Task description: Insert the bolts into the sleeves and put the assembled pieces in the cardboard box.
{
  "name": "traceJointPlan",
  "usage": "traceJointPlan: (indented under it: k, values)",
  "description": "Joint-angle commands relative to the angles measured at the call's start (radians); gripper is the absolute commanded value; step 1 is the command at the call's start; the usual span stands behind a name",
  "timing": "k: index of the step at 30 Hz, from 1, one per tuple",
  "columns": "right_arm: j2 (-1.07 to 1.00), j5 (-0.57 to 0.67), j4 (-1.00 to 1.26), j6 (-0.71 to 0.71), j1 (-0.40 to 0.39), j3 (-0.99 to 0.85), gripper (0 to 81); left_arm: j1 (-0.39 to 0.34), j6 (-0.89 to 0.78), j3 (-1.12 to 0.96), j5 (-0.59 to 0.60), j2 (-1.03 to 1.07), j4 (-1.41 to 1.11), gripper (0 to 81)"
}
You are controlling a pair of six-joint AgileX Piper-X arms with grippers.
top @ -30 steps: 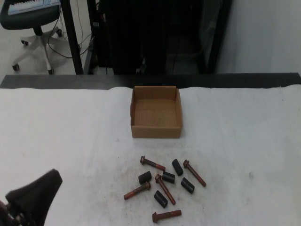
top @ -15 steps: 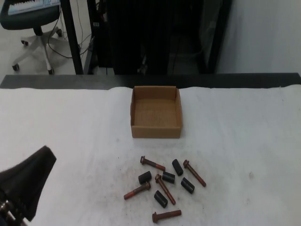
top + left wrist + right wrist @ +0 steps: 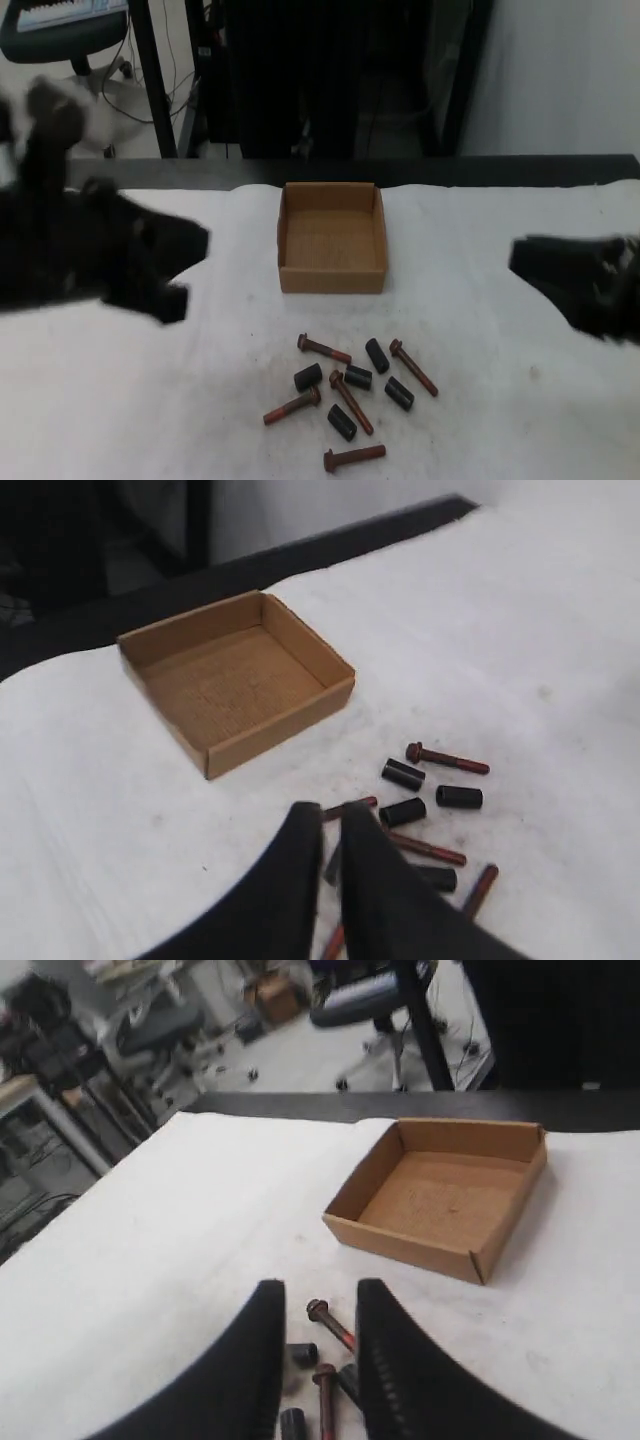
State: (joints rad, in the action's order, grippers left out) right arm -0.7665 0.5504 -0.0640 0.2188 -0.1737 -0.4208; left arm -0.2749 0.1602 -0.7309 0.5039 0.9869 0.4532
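Observation:
Several rusty red bolts and several short black sleeves lie loose on the white cloth in front of the empty cardboard box. My left gripper hangs above the cloth to the left of the box; in its wrist view the fingers are slightly open and empty, above the near edge of the pile. My right gripper hovers to the right of the box. Its fingers stand open and empty, with a bolt and a sleeve showing between them below.
The box stands a short way beyond the pile, its opening up. The white cloth covers the bench around the parts. A dark bench edge runs behind the box; an office chair stands on the floor beyond.
The left arm has risen from the lower left corner to a spot left of the box. The right arm has come into the high view from the right.

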Motion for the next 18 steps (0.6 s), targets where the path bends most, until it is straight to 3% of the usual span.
traceJointPlan:
  k: [1, 4, 10, 14, 18]
  values:
    - [-0.199, 0.095, -0.142, -0.155, -0.006, -0.179, 24.4, -0.06, 0.025, -0.131, 0.014, 0.117, 0.135, 23.0]
    - [-0.325, 0.092, -0.292, -0.294, -0.039, -0.306, 25.3, -0.123, 0.117, -0.224, -0.034, 0.219, 0.259, 31.5]
    - [-0.476, 0.023, -0.419, -0.422, -0.145, -0.474, 29.5, -0.219, 0.401, -0.258, -0.132, 0.334, 0.291, 31.7]
    - [-0.5, -0.044, -0.42, -0.422, -0.203, -0.523, 29.8, -0.262, 0.316, -0.257, -0.316, 0.418, 0.295, 31.7]
    - [-0.528, -0.05, -0.428, -0.479, -0.281, -0.542, 29.8, -0.265, 0.231, -0.257, -0.402, 0.479, 0.315, 31.7]
